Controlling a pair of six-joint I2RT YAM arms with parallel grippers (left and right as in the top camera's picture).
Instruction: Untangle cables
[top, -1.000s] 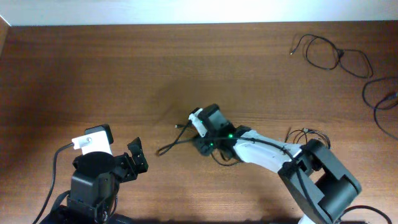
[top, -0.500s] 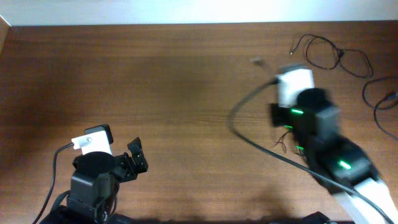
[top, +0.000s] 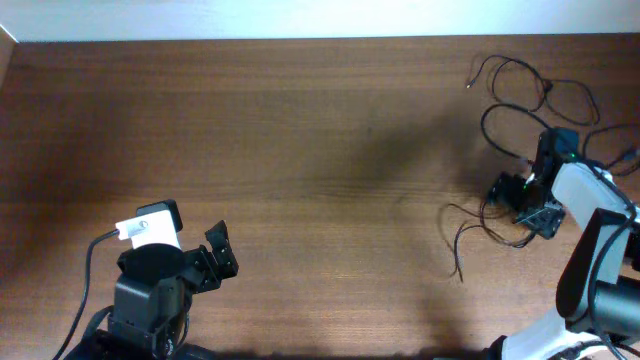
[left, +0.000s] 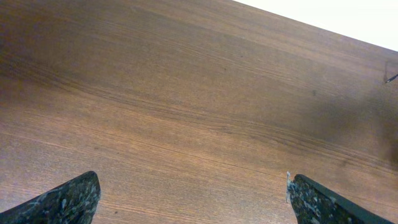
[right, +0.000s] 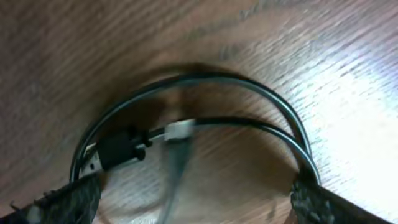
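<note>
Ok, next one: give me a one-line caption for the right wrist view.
Open right gripper close above a looped black cable with a plug on the wooden table.

Overhead. Wood table (top: 300, 150), white strip (top: 300, 18) along far edge. L arm (top: 150, 290) at near left, w/ white block (top: 148, 228) on top. Left gripper (top: 221, 252) points toward far edge, fingers spread, nothing betw. them, bare wood all around. R arm (top: 590, 200) comes in from near right corner. Right gripper (top: 520, 200) sits low over tangle of thin black cables (top: 458, 250) at right side; touching or just above, can't tell. Its jaw state unreadable from up here. Loose cord ends trail left & nearward. Far loop (top: 518, 62) lies far right, near the strip, well apart from L arm.
</note>
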